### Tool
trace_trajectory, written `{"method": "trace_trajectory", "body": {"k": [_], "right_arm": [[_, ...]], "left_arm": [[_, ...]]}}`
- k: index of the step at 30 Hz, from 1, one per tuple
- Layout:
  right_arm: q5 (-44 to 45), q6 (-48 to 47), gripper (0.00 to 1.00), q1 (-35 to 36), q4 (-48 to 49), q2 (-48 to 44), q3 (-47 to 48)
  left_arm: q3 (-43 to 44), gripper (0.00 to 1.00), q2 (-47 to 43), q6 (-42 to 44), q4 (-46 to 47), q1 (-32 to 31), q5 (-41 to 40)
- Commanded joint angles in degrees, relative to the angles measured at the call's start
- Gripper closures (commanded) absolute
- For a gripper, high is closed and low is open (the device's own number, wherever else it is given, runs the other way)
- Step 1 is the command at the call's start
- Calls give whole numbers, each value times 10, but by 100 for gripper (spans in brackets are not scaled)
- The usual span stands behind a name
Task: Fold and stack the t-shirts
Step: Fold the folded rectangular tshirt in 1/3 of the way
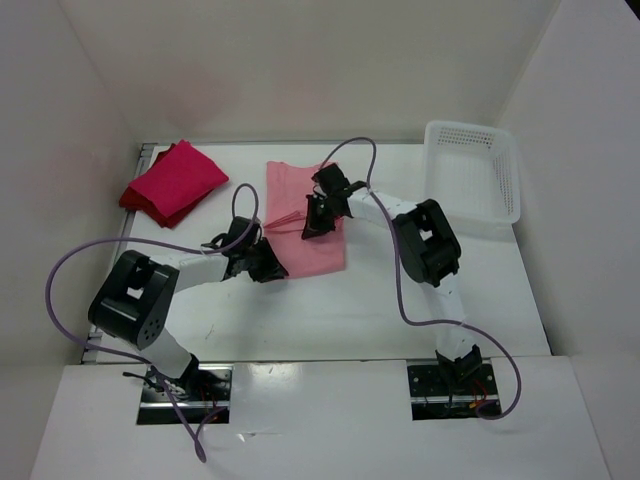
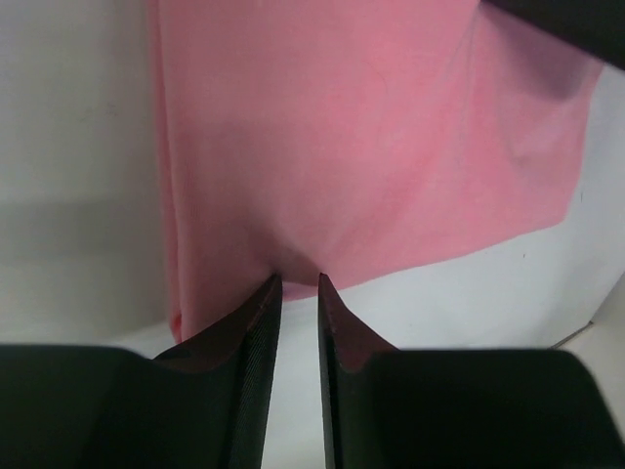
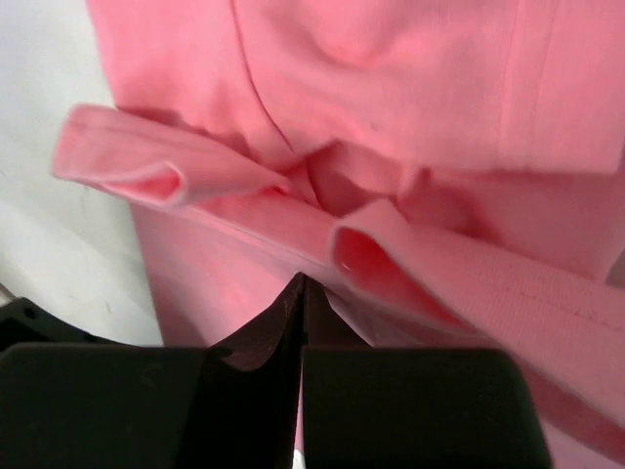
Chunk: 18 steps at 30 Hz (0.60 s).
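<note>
Salmon t-shirt (image 1: 312,252) is the one I'm working on. It lies roughly in the middle of the table (image 1: 400,310), partly flat, with its middle bunched into folds.

My left gripper (image 2: 298,281) is down at the near left corner of it. The fingers (image 2: 256,327) are drawn in to a narrow slit with the hem just beyond their tips, and the cloth lies smooth there. That corner is the handle I want: grab at the edge and the whole flap follows in one sheet.

My right gripper (image 3: 303,288) is further in, over the far part of the shirt, fingers pressed tight together. A rolled sleeve or hem curls just above the tips. From the wrist view I can't tell whether a layer is actually caught between them or whether they closed just beside it.

Two holds on one side is what a clean fold needs, so both ends travel together and the crease comes out straight.

Folded red pile (image 1: 178,180) waits at the far left, well apart from this shirt. That's where I judge this shirt goes once it's folded. The white basket (image 1: 470,170) sits at the far right, out of the way.
</note>
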Motion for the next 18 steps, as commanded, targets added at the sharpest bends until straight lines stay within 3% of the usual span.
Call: {"method": "trace_trajectory", "body": {"k": [1, 8, 13, 18], "right_arm": [[17, 10, 100, -15, 26, 12, 56], [75, 30, 100, -34, 20, 75, 172], [52, 37, 100, -34, -15, 91, 257], [47, 14, 100, -28, 19, -38, 95]], "left_arm": [[-17, 70, 20, 22, 6, -2, -27], [-22, 66, -1, 28, -19, -2, -38], [11, 62, -65, 34, -70, -2, -49], [16, 61, -90, 29, -76, -2, -49]]}}
